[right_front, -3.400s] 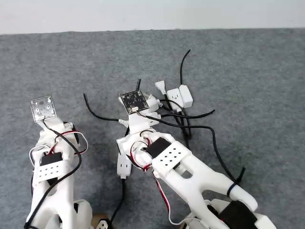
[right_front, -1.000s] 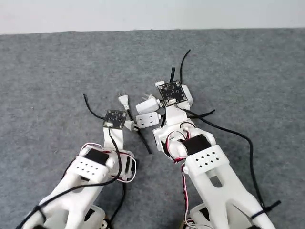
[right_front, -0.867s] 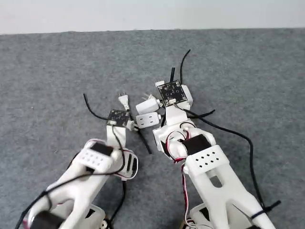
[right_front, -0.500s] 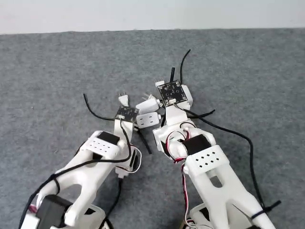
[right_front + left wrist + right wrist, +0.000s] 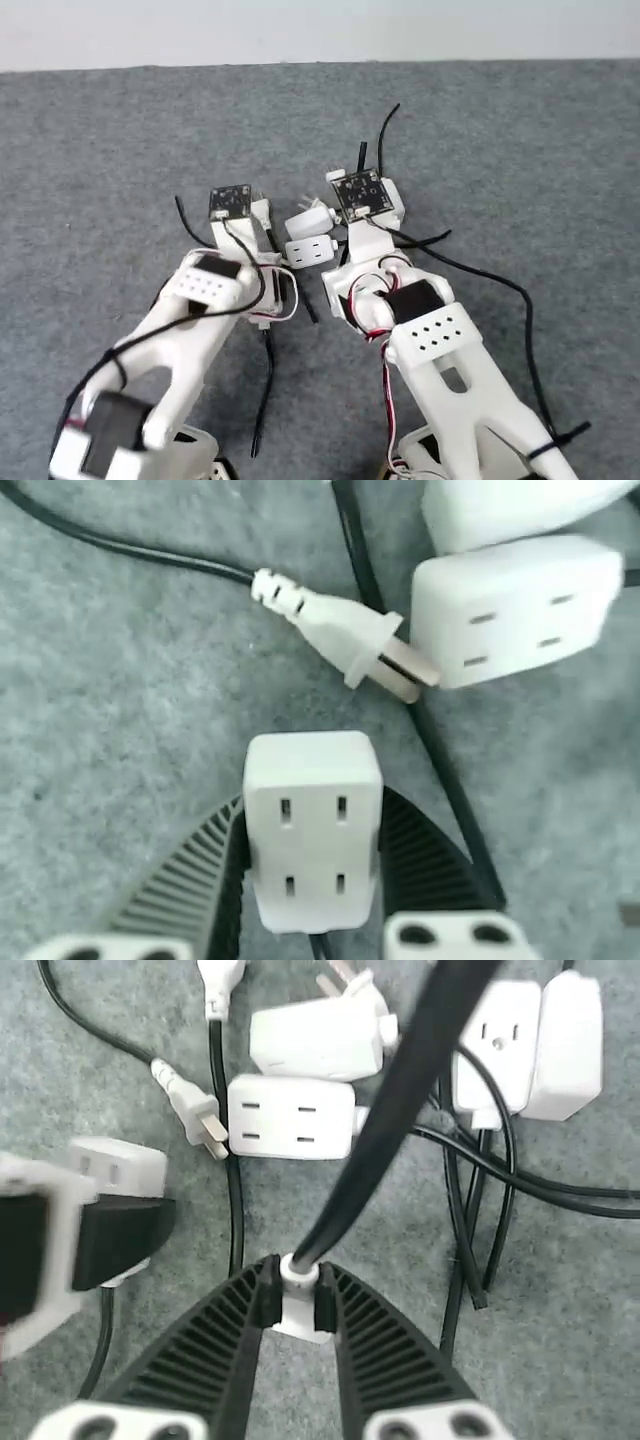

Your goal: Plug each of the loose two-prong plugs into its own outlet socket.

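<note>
L gripper (image 5: 313, 825): clamped on held socket block (image 5: 313, 780), dark jaws pressed vs both its sides.
Held socket block: white, slot face twd the wrist cam, 2 pairs of slots showing; lifted clear of the carpet or resting on it, can't tell.
R gripper (image 5: 297, 1282): closed on held plug (image 5: 298, 1322), pinched at its cord end.
Held plug: white body between the jaws; its thick black cord (image 5: 400, 1090) runs up out of the grip & across the wrist view. Prongs hidden, so direction unknown.
Loose plug (image 5: 345, 645): white 2-prong w/ thin black lead, lying on grey carpet (image 5: 120, 710) just ahead of held socket block, apart from it. Prong tips right by a corner of second socket block (image 5: 515, 605), not in any slot.
Second socket block: white, flat on carpet, slot face up, 2 pairs of slots; sits between the 2 arms in high view.
Third socket block (image 5: 320, 1035): white, lies on its side just beyond second socket block, about touching it; prongs of a separate plug behind it stick out away from R gripper.
Far socket blocks (image 5: 530, 1040): 2 white blocks side by side, well off to one side of second socket block, several thin black leads crossing next to them.
Plugged in so far: none seen in a slot.
</note>
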You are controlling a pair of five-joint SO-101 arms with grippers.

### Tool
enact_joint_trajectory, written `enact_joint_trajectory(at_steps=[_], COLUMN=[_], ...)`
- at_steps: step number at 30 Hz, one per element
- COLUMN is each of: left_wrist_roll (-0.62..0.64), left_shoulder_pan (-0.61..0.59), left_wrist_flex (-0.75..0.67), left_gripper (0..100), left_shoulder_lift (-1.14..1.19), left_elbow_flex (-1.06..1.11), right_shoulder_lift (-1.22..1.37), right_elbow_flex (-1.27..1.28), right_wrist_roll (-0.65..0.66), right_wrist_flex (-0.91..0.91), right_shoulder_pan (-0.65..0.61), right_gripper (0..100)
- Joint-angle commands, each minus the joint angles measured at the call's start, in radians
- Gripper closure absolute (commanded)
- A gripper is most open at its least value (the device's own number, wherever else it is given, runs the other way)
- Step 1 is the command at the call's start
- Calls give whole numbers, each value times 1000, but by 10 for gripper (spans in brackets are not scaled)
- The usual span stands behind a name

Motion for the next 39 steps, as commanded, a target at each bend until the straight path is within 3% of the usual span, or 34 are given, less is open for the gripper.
enact_joint_trajectory(at_steps=[1, 7, 14, 22, 27, 34, 39], left_wrist_roll=[-29, -98, -98, -169, -259, -376, -379], left_shoulder_pan=[-6, -11, -11, -72, -132, -296, -365], left_wrist_flex=[55, 60, 112, 132, 150, -11, -26], left_gripper=[986, 958, 726, 740, 743, 843, 880], left_shoulder_lift=[49, 51, 49, 18, -206, -605, -600], left_elbow_flex=[-102, -105, -104, -124, -38, 236, 239], right_shoulder_lift=[-1, -1, 2, 1, 1, 12, 13], right_elbow_flex=[-68, -68, -68, -68, -64, -41, -31], right_wrist_roll=[11, 12, 11, -21, -37, -161, -210], right_wrist_flex=[13, 13, 16, 13, 1, -124, -220], right_shoulder_pan=[4, 4, -16, -16, -48, -151, -199], right_gripper=[991, 991, 991, 991, 991, 991, 991])
